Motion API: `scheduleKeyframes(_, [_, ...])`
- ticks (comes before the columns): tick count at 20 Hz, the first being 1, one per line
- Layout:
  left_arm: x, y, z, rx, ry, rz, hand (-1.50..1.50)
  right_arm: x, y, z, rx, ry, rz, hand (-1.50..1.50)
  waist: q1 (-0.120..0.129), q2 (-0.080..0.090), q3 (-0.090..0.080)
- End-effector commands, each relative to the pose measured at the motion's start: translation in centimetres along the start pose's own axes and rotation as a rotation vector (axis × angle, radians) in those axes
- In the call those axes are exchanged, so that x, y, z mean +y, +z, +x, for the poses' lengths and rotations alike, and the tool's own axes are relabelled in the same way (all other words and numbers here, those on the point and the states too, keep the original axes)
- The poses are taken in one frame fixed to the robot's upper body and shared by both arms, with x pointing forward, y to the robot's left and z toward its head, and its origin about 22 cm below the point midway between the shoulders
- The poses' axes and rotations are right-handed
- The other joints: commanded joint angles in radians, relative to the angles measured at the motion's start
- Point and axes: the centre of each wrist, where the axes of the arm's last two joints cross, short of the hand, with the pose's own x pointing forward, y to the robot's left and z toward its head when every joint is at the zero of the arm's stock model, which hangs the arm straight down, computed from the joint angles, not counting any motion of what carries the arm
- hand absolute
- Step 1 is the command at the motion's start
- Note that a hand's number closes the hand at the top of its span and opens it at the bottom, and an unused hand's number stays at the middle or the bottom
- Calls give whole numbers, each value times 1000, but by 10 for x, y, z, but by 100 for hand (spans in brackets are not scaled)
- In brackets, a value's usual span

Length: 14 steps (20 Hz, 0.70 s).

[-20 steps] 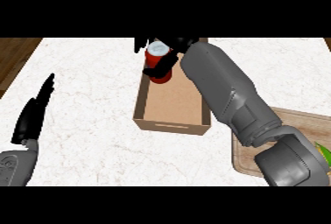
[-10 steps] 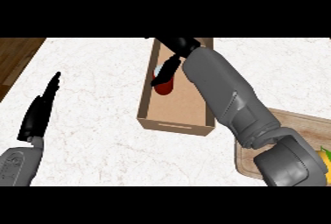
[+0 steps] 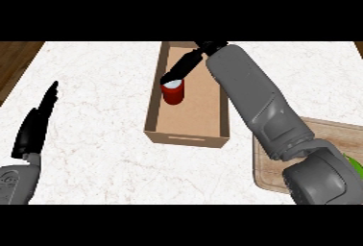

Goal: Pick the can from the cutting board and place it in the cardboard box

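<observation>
The red can [image 3: 172, 92] with a pale top stands upright on the floor of the cardboard box [image 3: 187, 136], in its far half. My right hand [image 3: 187, 63] hovers over the box's far end, its straight fingers slanting down to the can's top rim; it is open. The grey right forearm runs from there across the box's right wall back to the lower right. The wooden cutting board [image 3: 334, 136] lies at the right edge, partly under that arm, with no can on it. My left hand [image 3: 39, 121] rests open at the left, fingers up.
A green object [image 3: 353, 166] peeks out at the right edge beside the arm, on the cutting board. White marble counter lies around the box. A dark wooden floor shows beyond the counter at the far left corner.
The can was held above the box's far end, then went down inside. It now stands on the box floor, and the right hand's fingers have straightened off it. The left hand stayed put.
</observation>
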Motion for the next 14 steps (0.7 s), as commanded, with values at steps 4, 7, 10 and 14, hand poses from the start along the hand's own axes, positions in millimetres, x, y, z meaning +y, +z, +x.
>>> scheduleKeyframes(4, [-2,6,-1,-13,6,19,0,-72,28,-2,-8,-122,-67,-150,-3,7,1])
scheduleKeyframes(7, [0,5,-1,-7,11,12,0,-96,43,-4,16,-113,-127,-150,0,11,1])
scheduleKeyframes(10, [7,-3,6,-24,7,8,0,-125,62,-5,26,-84,-154,-150,6,21,1])
scheduleKeyframes(14, [-6,0,11,-24,16,9,0,-161,101,-14,51,-67,-176,-150,12,25,3])
